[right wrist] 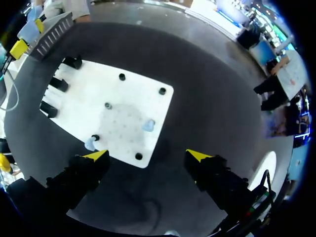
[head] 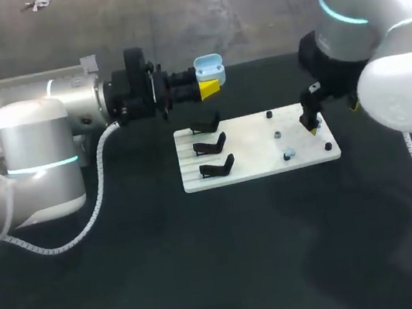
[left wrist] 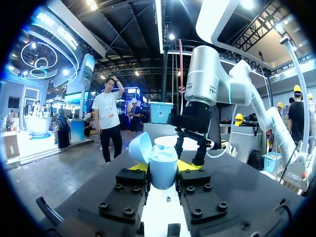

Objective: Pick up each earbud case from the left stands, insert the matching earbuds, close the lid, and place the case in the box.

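Note:
My left gripper [head: 209, 85] is shut on a light blue earbud case [head: 208, 66], held in the air behind the white board [head: 249, 128]. The case [left wrist: 162, 169] sits upright between the yellow-tipped fingers [left wrist: 186, 165] with its lid [left wrist: 139, 147] swung open. Three black stands [head: 211, 146] on the board's left side are empty. Two small pale blue earbuds [right wrist: 148, 125] [right wrist: 90, 144] lie on the board's right part. My right gripper [right wrist: 148, 156] hangs open over the board's right edge, fingers [right wrist: 97, 155] wide apart and holding nothing.
Black pegs [head: 269, 115] stick up from the board's right half. A grey ridged tray [head: 22, 80] lies at the far left behind my left arm. Dark tabletop [head: 223, 261] spreads in front of the board.

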Controlling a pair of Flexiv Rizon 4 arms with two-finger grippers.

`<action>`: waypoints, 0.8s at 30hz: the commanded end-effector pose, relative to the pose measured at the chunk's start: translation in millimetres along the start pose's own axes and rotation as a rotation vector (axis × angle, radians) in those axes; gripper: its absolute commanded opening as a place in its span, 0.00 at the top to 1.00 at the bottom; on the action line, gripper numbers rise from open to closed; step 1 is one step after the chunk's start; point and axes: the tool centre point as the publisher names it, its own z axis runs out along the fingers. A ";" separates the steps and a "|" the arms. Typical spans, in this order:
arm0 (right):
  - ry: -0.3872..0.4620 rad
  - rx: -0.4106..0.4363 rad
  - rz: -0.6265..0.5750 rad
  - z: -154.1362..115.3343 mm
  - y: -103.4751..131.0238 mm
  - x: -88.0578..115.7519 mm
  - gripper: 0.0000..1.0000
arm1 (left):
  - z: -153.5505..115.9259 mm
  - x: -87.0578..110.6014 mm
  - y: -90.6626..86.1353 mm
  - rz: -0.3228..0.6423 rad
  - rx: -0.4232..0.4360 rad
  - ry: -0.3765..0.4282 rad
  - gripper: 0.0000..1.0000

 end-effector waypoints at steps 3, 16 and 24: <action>0.048 0.044 0.002 12.0 8.7 -11.3 0.00 | 0.0 0.3 -1.1 0.003 -0.004 -0.003 1.00; 0.067 0.094 0.015 23.7 7.1 -14.8 0.08 | 0.0 0.3 -1.1 0.003 -0.004 -0.003 1.00; 0.066 0.104 0.032 29.9 5.7 -15.7 0.26 | 0.0 0.3 -1.1 0.003 -0.004 -0.003 1.00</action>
